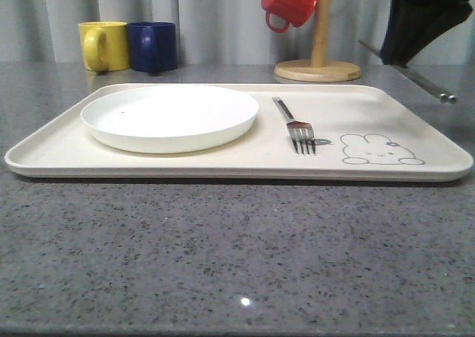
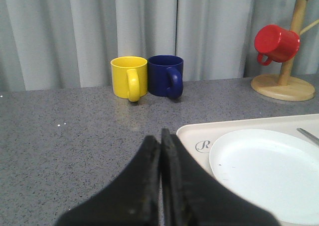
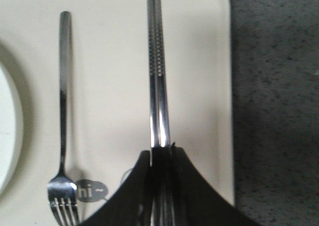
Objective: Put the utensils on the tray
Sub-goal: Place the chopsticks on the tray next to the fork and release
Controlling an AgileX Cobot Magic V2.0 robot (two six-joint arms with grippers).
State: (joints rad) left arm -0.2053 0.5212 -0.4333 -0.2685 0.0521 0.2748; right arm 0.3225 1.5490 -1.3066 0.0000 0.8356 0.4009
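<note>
The cream tray [image 1: 415, 122] lies across the grey table with a rabbit drawing at its right end. A silver fork [image 1: 295, 126] rests on it to the right of the white plate, tines toward me. At the upper right my right gripper [image 1: 397, 55] hangs above the tray's far right corner, shut on a pair of silver chopsticks [image 1: 427, 84] that slant down to the right. In the right wrist view the chopsticks [image 3: 157, 76] stick out of the gripper [image 3: 162, 154] over the tray [image 3: 199, 61], parallel to the fork [image 3: 64, 111]. My left gripper [image 2: 160, 136] is shut and holds nothing, above the table beside the tray's corner [image 2: 192, 134].
A round white plate [image 1: 171, 116] fills the tray's left half. A yellow mug [image 1: 102, 45] and a blue mug [image 1: 154, 46] stand behind the tray at the left. At the back right, a red mug [image 1: 291, 1] hangs on a wooden mug tree [image 1: 319, 68].
</note>
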